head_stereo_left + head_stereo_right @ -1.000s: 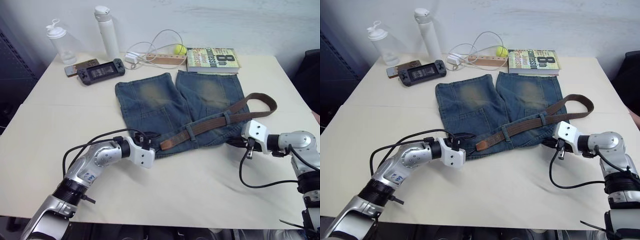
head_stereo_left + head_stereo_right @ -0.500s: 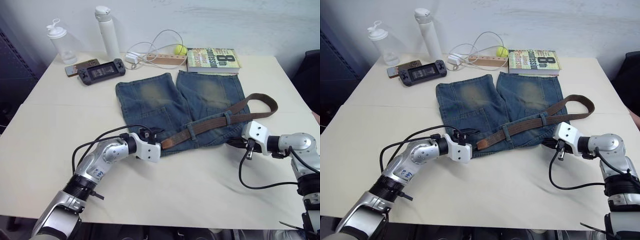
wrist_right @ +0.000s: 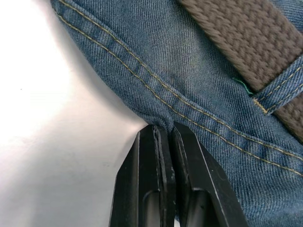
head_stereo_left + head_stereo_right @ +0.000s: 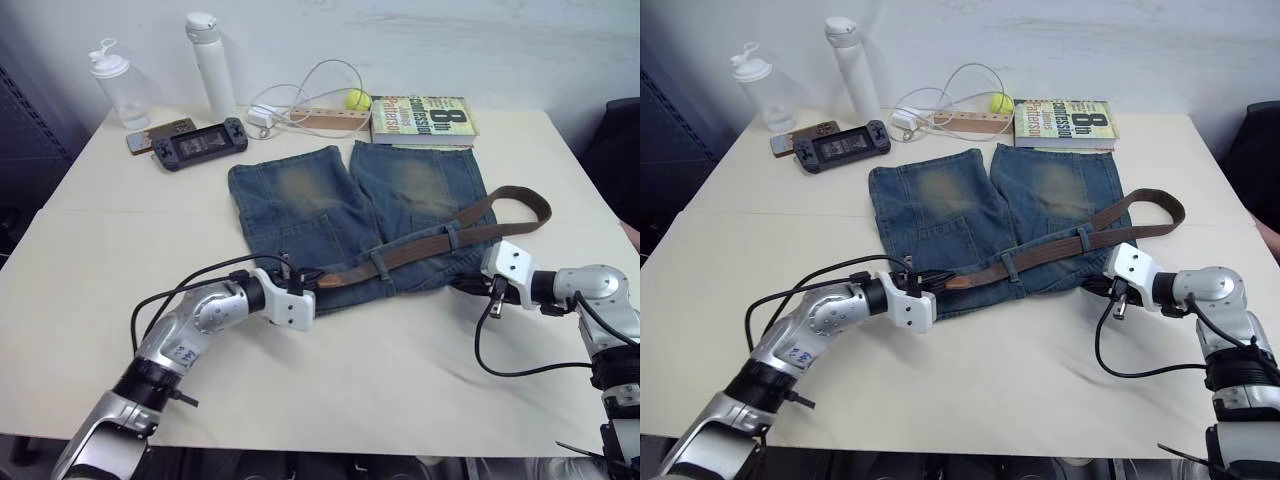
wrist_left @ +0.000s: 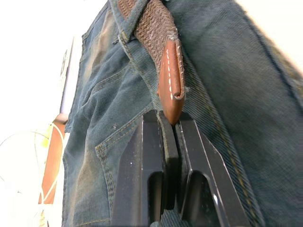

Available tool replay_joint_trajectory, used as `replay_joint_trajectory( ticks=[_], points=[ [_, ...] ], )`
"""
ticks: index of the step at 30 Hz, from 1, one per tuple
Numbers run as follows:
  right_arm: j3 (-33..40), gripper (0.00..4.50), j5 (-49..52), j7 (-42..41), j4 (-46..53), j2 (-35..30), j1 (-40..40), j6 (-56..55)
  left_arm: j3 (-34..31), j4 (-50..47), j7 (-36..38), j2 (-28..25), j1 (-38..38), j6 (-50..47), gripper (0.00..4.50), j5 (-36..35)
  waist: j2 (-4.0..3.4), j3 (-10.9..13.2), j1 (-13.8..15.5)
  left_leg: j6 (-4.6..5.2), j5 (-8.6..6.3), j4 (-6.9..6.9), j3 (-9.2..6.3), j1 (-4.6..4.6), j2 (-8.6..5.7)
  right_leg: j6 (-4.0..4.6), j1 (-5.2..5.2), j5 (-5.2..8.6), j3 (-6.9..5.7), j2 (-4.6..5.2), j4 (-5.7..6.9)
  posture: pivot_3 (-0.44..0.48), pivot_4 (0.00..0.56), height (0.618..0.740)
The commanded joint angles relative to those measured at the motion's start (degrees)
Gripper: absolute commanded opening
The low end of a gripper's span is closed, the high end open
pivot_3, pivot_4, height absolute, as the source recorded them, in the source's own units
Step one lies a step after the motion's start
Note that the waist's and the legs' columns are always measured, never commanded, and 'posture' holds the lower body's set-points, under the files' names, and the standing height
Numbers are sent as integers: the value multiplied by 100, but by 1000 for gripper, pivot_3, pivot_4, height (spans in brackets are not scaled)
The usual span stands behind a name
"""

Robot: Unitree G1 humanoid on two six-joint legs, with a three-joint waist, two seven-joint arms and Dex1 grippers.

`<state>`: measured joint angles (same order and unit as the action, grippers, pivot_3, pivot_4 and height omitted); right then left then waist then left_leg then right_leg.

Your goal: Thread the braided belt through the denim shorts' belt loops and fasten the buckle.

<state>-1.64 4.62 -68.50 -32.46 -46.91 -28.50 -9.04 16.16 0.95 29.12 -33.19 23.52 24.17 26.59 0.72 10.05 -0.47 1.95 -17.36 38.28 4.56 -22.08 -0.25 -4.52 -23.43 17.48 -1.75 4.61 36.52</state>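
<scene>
The braided belt (image 4: 430, 241) lies through 2 belt loops (image 4: 379, 265) of the denim shorts (image 4: 330, 215) while our left gripper (image 5: 170, 124) pinches its tan tip and our right gripper (image 3: 163, 130) clamps the waistband edge.

Along the table's (image 4: 90, 240) far edge: two bottles (image 4: 212, 65), game console (image 4: 199, 145), book (image 4: 424, 115), yellow ball (image 4: 357, 99).

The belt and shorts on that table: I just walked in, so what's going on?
The robot is threading the braided belt through the denim shorts' belt loops. Its left claw is shut on the belt's tan tip at the waistband, and its right claw pinches the waistband's edge. The belt's far end trails past the shorts, unfastened.
</scene>
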Motion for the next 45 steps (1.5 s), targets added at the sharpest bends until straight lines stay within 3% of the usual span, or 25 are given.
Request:
replay_joint_trajectory(
  ticks=[1, 8, 14, 16, 17, 21, 22, 24, 27, 30, 35, 43, 45],
  points=[
    [-195, 0, -133, -115, -227, 81, 46, -5, -445, -718, 147, -289, -222, -250, 15, -236, 2, 0, -17, -1, 0, 0, 0, 0, 0, 0, 0, 0, 0, 0, 0, 0, 150, 708],
    [-332, 0, -211, -175, -489, 208, -164, -130, -1138, -1094, 76, -757, -808, -727, 15, -237, 3, -2, -110, -1, 0, -4, -1, 2, 1, 1, 0, 0, 1, 1, 0, 0, 150, 708],
    [-431, 0, -254, -200, -694, 306, -360, -225, -1168, -1022, 119, -687, -998, -1132, 15, -230, 6, -3, -153, -1, 0, -6, 0, 7, 2, 2, 1, 1, 3, 0, 3, 0, 150, 708],
    [-446, 0, -263, -210, -731, 324, -403, -237, -1120, -965, 269, -481, -1031, -1263, 15, -662, 6, -4, -164, -2, 0, -9, 0, 9, 2, 2, 2, 1, 4, 0, 3, 0, 150, 708],
    [-451, 0, -265, -218, -744, 331, -422, -240, -1087, -985, 435, -369, -1033, -1350, 729, -983, 8, -4, -164, -2, -1, -9, 0, 11, 2, 2, 2, 1, 4, 0, 5, 0, 150, 708],
    [-423, 0, -231, -261, -734, 332, -442, -278, -1251, -1218, 856, -91, -1136, -1792, 2251, -1987, 11, -7, -161, -5, 0, -8, 0, 11, 3, 2, 2, 1, 3, 1, 5, 0, 150, 708],
    [-421, 0, -206, -345, -691, 288, -432, -190, -1424, -1299, 930, -75, -1190, -1821, 2519, -2314, 11, -7, -166, -6, 0, -8, 0, 12, 3, 2, 2, 1, 4, 1, 5, 0, 150, 708],
    [-420, 0, -231, -449, -640, 153, -411, -254, -1776, -1457, 961, -83, -1220, -1955, 3472, -2782, 11, -6, -167, -9, 1, -9, 0, 11, 3, 4, 1, 2, 3, 0, 6, 0, 150, 708],
    [-390, 0, -463, -484, -1158, -246, -649, -796, -2401, -1700, 1192, -252, -1250, -2611, 4485, -3716, 6, -3, -123, -13, 2, -9, 0, 10, 4, 8, -1, 4, 0, 0, 8, 0, 150, 708],
    [-611, 0, -876, -475, -2009, -588, -1180, -1444, -2686, -1869, 1351, -316, -1397, -3312, 4485, -4409, -6, 1, -83, -10, 0, -8, 0, 9, -1, 8, 2, 4, -1, 8, 2, 0, 150, 708],
    [-805, 0, -1297, -103, -3229, -679, -2164, -1875, -2630, -2227, 1303, -207, -1554, -4108, 4485, -4980, -7, 3, -34, -1, -8, -5, 0, -5, -7, 8, -3, 4, -14, 18, -13, 0, 150, 708],
    [-962, 0, -1951, 998, -4099, -727, -2919, -1989, -1988, -2629, 1314, -76, -1583, -4878, 4485, -5196, -12, 6, -56, -7, -5, -4, 0, -10, -6, 9, -9, 5, -17, 16, -9, 0, 150, 708],
    [-798, 820, -1817, 1063, -4145, -706, -2971, -1957, -1863, -2666, 1307, -49, -1547, -4949, 4500, -5178, -15, 8, -65, -7, -5, -4, 0, -11, -6, 9, -9, 5, -17, 15, -9, 0, 150, 708]
  ],
)
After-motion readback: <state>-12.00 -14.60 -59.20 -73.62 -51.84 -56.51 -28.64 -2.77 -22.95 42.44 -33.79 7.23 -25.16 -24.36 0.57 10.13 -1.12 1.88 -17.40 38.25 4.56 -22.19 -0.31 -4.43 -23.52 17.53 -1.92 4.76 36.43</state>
